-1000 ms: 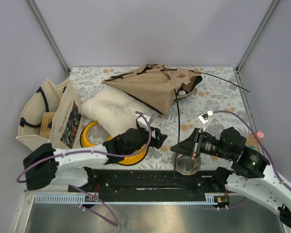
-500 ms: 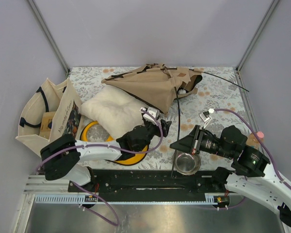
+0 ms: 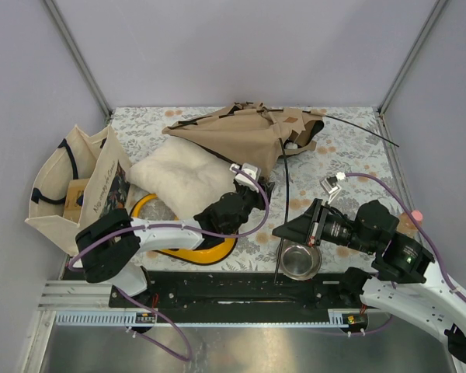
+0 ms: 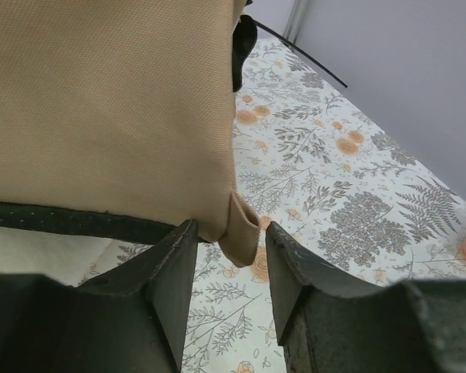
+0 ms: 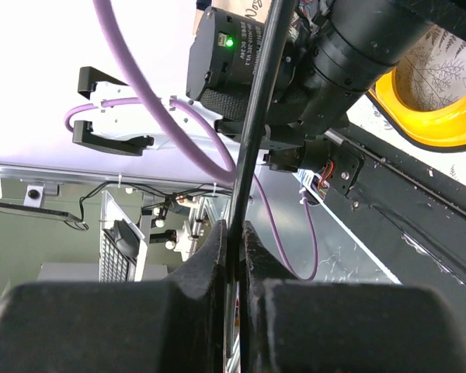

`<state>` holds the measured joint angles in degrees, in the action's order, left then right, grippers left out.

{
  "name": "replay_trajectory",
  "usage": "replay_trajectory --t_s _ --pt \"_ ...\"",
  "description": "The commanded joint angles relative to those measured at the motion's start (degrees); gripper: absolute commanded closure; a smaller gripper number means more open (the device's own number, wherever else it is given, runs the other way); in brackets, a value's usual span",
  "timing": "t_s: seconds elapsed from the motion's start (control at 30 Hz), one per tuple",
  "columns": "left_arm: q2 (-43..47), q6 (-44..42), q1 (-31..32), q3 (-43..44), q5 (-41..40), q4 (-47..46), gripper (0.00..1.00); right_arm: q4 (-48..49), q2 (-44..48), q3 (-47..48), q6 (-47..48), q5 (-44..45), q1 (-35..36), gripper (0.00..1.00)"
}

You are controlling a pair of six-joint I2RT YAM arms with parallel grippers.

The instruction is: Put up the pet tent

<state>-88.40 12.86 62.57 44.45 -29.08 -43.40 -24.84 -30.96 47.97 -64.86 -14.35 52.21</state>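
The pet tent (image 3: 241, 136) lies collapsed at the back of the table, tan canvas in folds. My left gripper (image 3: 258, 189) is at its near corner. In the left wrist view the left gripper (image 4: 230, 229) is open, its fingers on either side of a small tan fabric tab (image 4: 242, 233) hanging from the canvas (image 4: 109, 101) edge. My right gripper (image 3: 279, 231) is shut on a thin black pole (image 3: 284, 194) that runs from the table's near edge up to the tent. The right wrist view shows that right gripper (image 5: 234, 229) pinching the pole (image 5: 256, 101).
A white fluffy cushion (image 3: 182, 179) lies left of the tent, partly over a yellow ring (image 3: 188, 250). A cream tote bag (image 3: 78, 183) stands at the far left. A steel bowl (image 3: 299, 263) sits under the right gripper. Another black pole (image 3: 365, 130) sticks out at the back right.
My left arm has reached forward and right to the tent's near corner, and its jaws have narrowed around the fabric tab. The right gripper has kept its hold on the pole.
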Motion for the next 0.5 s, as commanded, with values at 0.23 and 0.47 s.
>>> replay_trajectory --t_s 0.23,0.47 --pt "-2.7 -0.5 -1.3 1.2 0.8 -2.4 0.57 5.0 1.6 1.4 1.4 5.2 0.1 1.0" --pt "-3.1 -0.5 -1.9 1.4 0.5 -2.7 0.9 4.9 2.2 0.7 1.1 5.5 0.1 1.0"
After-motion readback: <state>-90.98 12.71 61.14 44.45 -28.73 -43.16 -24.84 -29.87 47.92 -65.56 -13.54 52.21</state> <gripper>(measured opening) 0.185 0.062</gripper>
